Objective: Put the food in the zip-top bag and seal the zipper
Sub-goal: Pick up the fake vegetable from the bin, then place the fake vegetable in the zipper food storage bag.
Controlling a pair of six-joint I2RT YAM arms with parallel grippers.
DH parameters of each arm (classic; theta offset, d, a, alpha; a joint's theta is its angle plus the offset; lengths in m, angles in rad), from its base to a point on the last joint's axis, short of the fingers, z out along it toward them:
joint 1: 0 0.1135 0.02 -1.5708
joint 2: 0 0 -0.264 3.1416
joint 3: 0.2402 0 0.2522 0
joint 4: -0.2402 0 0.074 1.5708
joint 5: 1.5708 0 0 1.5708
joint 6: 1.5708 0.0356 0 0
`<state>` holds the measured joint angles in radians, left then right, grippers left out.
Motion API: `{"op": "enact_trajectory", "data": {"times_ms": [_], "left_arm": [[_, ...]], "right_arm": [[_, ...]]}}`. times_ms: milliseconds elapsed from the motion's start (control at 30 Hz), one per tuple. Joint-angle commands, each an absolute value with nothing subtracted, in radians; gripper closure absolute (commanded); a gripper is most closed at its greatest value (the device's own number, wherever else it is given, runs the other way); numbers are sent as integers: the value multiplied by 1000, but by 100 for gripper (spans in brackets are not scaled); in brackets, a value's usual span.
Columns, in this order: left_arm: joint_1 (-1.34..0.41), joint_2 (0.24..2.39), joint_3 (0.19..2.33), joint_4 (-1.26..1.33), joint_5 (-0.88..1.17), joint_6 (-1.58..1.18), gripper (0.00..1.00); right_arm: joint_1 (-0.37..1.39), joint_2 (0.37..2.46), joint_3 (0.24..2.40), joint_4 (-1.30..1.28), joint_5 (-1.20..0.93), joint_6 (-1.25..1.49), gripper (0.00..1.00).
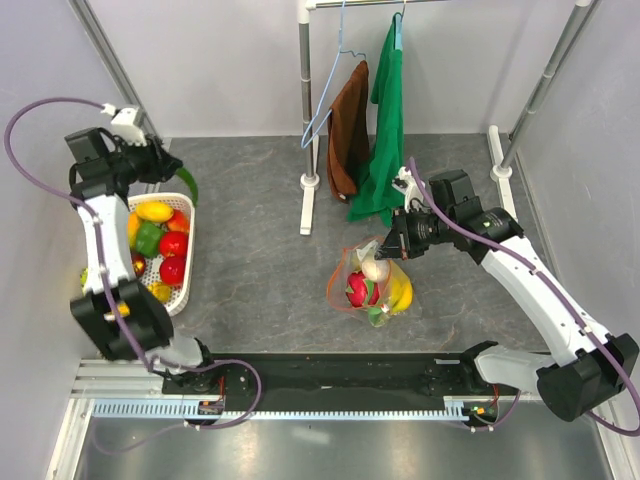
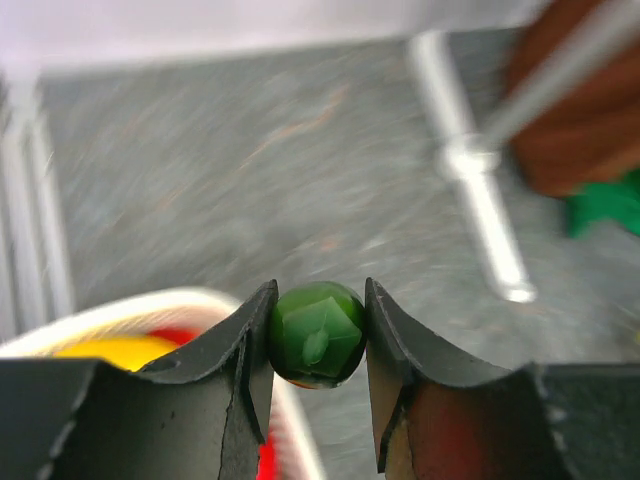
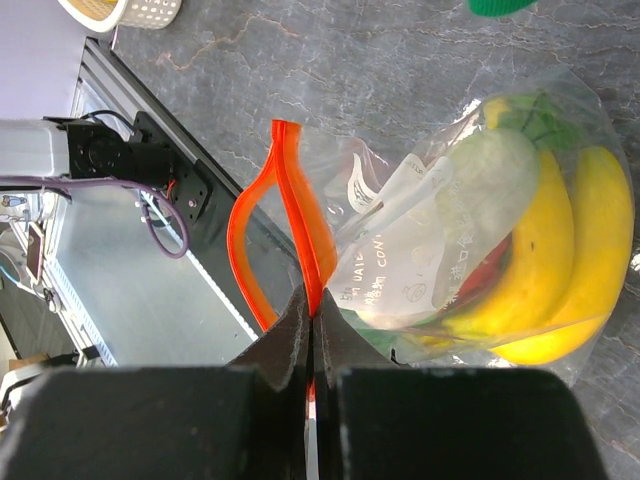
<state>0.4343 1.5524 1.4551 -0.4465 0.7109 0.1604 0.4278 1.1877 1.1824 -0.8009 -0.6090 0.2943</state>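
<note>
Your left gripper (image 2: pixel 318 292) clamps a green piece (image 2: pixel 316 335) above the far rim of the basket (image 1: pixel 187 262). Your right gripper (image 3: pixel 311 312) pinches the zipper (image 3: pixel 300 220). The bag (image 1: pixel 375 285), mouth gaping, sits on the worktop (image 1: pixel 260 260) near the rack (image 1: pixel 308 205), with open room toward the basket.

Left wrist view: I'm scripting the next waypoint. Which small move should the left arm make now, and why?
Probably swing the left gripper toward the zip-top bag and its mouth. It is shut on a green piece over the basket rim, while the right gripper pinches the zipper strip, holding the mouth open; bananas already lie inside.
</note>
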Motion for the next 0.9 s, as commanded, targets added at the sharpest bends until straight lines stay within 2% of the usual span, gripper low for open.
{"op": "enact_trajectory", "data": {"times_ms": [0, 100, 133, 200, 233, 333, 433, 567, 767, 867], "left_arm": [[264, 1254, 1393, -488, 902, 213, 85], [56, 1088, 1324, -453, 928, 172, 85], [-80, 1018, 1300, -424, 927, 155, 85], [-222, 964, 1224, -378, 852, 127, 85], [-368, 948, 1201, -335, 819, 130, 85], [-641, 943, 1149, -308, 662, 178, 85], [-789, 1015, 1129, -284, 591, 199, 84], [-840, 1107, 1092, -181, 604, 121, 84], [-925, 1275, 1088, -161, 503, 88, 83], [-942, 1339, 1121, -236, 460, 101, 77]], "right_arm": [[422, 1147, 1174, -758, -617, 291, 100], [422, 1137, 1167, -756, -621, 293, 100], [422, 1137, 1164, -756, -624, 295, 100], [422, 1134, 1163, -756, -624, 298, 100], [422, 1134, 1163, -756, -624, 298, 100], [422, 1132, 1161, -755, -627, 304, 100], [422, 1135, 1161, -752, -632, 307, 100], [422, 1118, 1152, -739, -638, 316, 100], [422, 1104, 1141, -735, -646, 322, 100], [420, 1106, 1144, -736, -650, 322, 100]]}}
